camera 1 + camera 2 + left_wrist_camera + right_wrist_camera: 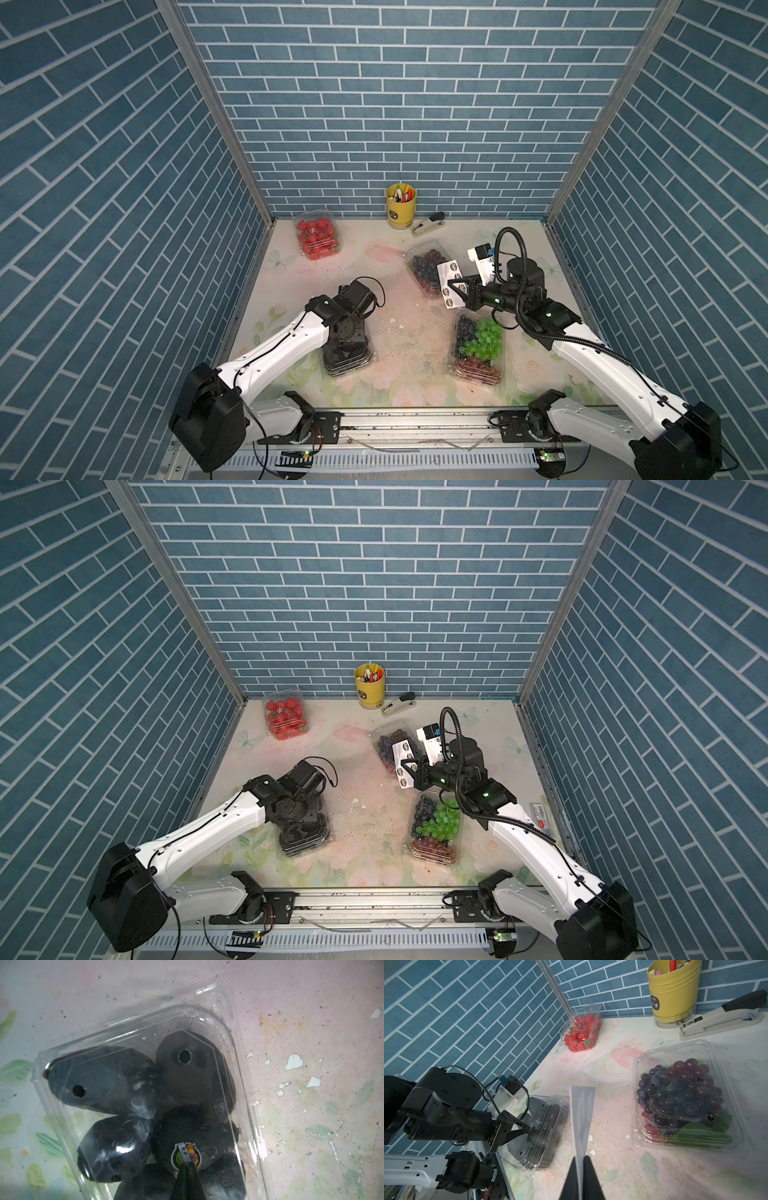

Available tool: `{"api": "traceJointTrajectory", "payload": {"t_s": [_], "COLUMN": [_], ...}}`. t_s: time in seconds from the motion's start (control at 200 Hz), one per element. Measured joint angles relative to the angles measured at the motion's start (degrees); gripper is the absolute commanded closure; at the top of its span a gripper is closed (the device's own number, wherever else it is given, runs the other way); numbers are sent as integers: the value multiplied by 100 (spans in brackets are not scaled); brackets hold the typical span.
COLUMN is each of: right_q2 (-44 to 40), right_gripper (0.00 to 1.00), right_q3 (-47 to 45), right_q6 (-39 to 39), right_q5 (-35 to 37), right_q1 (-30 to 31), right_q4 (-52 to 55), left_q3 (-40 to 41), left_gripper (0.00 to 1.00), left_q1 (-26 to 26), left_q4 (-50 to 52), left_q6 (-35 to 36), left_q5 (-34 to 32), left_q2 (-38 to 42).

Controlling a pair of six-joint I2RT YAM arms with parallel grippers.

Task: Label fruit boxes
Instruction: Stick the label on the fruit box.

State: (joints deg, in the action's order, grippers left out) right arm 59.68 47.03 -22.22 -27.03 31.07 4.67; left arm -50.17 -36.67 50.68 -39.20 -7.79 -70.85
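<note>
Four clear boxes lie flat: strawberry box left of the cup, purple-grape box just before it, black-fruit box and mixed-grape box farther before.

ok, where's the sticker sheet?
Right side, in a top view: sticker sheet pinched in the right tool, between the purple grape box and the mixed grape box.

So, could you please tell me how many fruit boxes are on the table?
4: strawberry box far left, dark grape box right of centre, black fruit box near left, mixed grape box near right. None seems hidden.
</note>
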Motion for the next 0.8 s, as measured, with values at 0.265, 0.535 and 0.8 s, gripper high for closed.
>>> {"api": "traceJointTrajectory", "payload": {"t_s": [0.265,0.535,0.8], "right_q2": [0,4,9], "right_gripper": [92,100,100], "right_q3": [0,0,0], "right_q6": [-2,-26,-46], "right_q5": [-2,-7,-17], "right_q1": [0,0,0], "right_q4": [-2,-11,-39], "left_q3": [2,-76,-251], "left_gripper": [94,94,94], "left_q1": [0,0,0], "left_q4": [-179,-149,-168], "left_q6": [2,22,46], "left_q5": [48,50,66], "left_q2": [9,50,144]}}
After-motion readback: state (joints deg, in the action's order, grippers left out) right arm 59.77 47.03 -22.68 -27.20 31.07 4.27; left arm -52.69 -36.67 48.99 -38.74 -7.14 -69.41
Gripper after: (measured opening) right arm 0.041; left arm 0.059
